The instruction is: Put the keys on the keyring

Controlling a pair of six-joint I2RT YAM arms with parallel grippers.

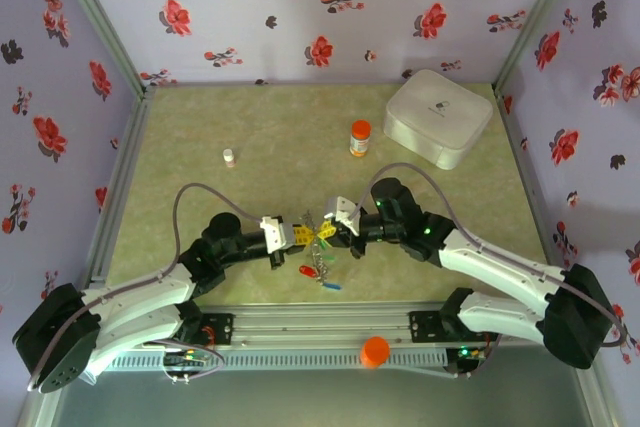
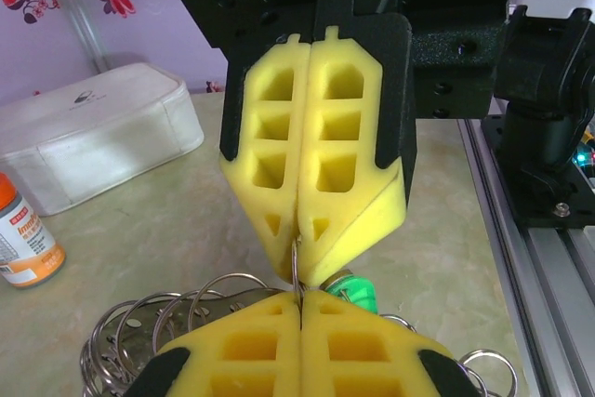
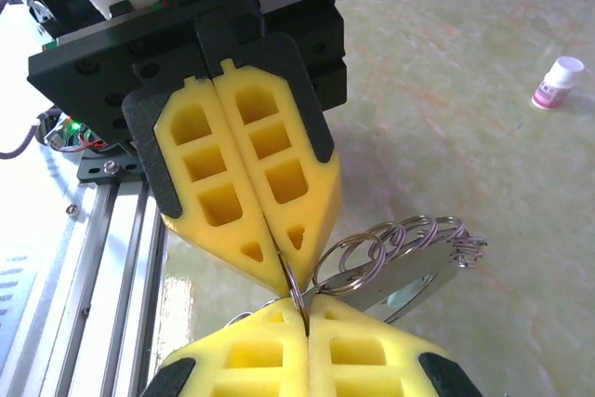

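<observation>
Left gripper (image 1: 298, 235) and right gripper (image 1: 342, 231) meet tip to tip, both pinched tight on keyring (image 2: 296, 265) wire; keys (image 1: 310, 270) hang just beside.

The keyring (image 2: 297, 271), a thin metal loop, stands upright, pinched between both closed jaw pairs. The keys (image 1: 310, 270), tagged red and blue, cluster just beside the jaws.

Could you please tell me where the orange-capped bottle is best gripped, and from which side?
Grip the orange-capped bottle across its round labelled body, just under the cap, with the fingers level. It stands upright and apart from other things, so a side grasp probably suits it. Come from the near side, since the white case sits close on its right.
</observation>
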